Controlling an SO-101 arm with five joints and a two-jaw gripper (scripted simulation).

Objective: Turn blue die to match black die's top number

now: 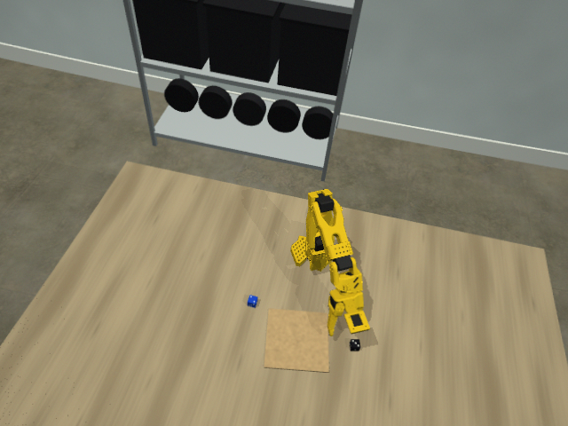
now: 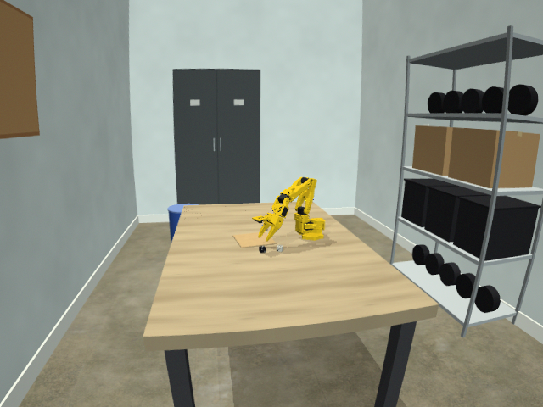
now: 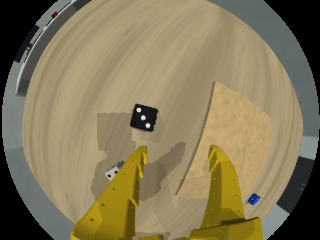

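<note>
shelf: black discs, black bins, boxes | cabinet | blue barrel

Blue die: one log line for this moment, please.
blue die: on table, off mat | tool: empty, partly open, near black die

The small blue die is too tiny in every view for its top pips to be read, and in the wrist view it sits at the lens rim. A small white die is half hidden behind the yellow claw's finger.
</note>
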